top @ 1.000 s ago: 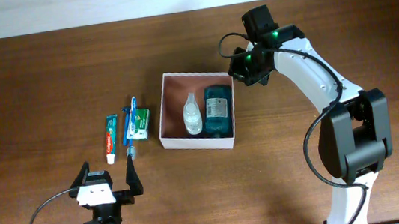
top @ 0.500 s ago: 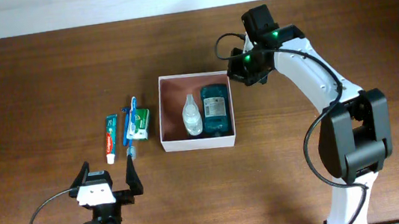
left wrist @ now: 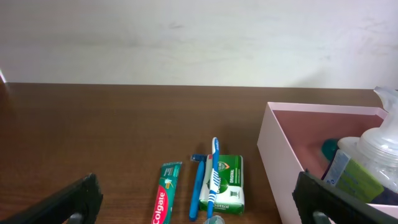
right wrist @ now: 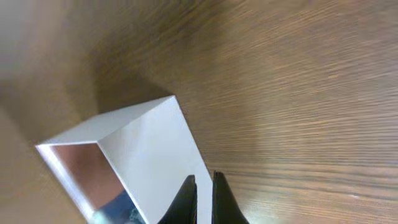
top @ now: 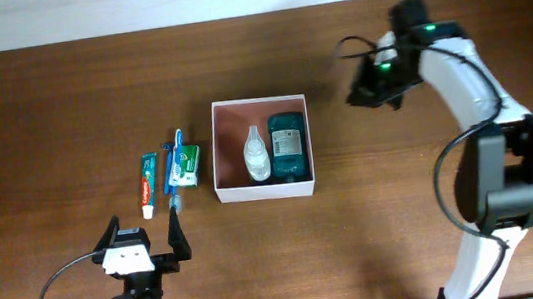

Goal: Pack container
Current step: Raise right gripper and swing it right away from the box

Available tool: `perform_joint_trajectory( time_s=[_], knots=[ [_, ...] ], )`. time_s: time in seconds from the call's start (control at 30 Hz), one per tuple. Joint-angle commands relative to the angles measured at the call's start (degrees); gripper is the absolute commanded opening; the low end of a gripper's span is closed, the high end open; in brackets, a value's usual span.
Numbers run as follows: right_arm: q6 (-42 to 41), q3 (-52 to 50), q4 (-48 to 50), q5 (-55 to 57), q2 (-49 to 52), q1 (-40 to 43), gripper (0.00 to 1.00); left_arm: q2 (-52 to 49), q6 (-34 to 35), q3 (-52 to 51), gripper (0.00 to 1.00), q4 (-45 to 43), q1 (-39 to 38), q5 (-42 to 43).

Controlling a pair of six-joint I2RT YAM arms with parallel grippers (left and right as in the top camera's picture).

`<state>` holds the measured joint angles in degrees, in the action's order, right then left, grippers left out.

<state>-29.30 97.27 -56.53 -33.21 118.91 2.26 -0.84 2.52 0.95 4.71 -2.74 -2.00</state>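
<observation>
The container (top: 216, 155) is a square shallow box with white walls and a reddish-brown inside, at the table's middle. A clear bottle (top: 258, 153) and a teal bottle (top: 288, 147) lie in it. My right gripper (top: 365, 92) is shut and empty, to the right of the box and apart from it. In the right wrist view its fingertips (right wrist: 203, 182) point at the box's white wall (right wrist: 149, 134). My left gripper (top: 146, 240) is open and empty near the front edge, below the toothpaste (top: 150, 180). The left wrist view shows the box wall (left wrist: 280, 155).
Left of the box lie a toothpaste tube (left wrist: 163, 200), a blue toothbrush (top: 176, 158) resting on a small green-and-white carton (top: 189, 163), and another small blue item (top: 174, 202). A pale wall runs behind the table's far edge.
My right gripper has pulled away to the right from the box's far right corner. The box first shifted slightly left and squared up. The left arm has not moved.
</observation>
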Motion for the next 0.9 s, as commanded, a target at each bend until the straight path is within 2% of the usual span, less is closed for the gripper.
perform_joint_trajectory(
  time_s=[0.0,0.07,0.17,0.2,0.23,0.27,0.57,0.73,0.87],
  knots=[
    [5.05,0.20,-1.79,-9.77,-0.07,4.94,0.25,0.39,-1.07,-0.44,0.99,-0.13,0.28,-0.39],
    [6.62,0.17,-2.93,-10.58,-0.07,6.88,0.38,0.39,-1.07,-0.44,0.99,-0.13,0.28,-0.39],
    [6.62,0.17,-4.13,-10.56,-0.07,9.18,0.47,0.39,-1.07,-0.44,0.99,-0.13,0.28,-0.39],
    [6.62,0.17,-4.24,-10.56,-0.07,9.75,0.44,0.39,-1.07,-0.44,0.99,-0.13,0.28,-0.39],
    [6.64,0.17,-4.22,-10.56,-0.07,10.19,0.29,0.39,-1.07,-0.44,1.00,-0.13,0.28,-0.39],
    [6.62,0.17,-4.20,-10.56,-0.07,10.45,0.04,0.39,-1.07,-0.44,0.99,-0.13,0.28,-0.39],
    [6.60,0.17,-4.09,-12.33,-0.07,11.02,0.04,0.39,-1.07,-0.44,0.99,-0.13,0.28,-0.39],
    [6.49,0.17,-1.49,-27.69,-0.07,12.96,0.04,0.39,-1.07,-0.44,1.00,-0.13,0.28,-0.39],
    [0.37,0.17,-0.04,-35.63,-0.07,14.78,0.04,0.39,-1.05,-0.44,0.99,-0.13,0.28,-0.39]
  ],
)
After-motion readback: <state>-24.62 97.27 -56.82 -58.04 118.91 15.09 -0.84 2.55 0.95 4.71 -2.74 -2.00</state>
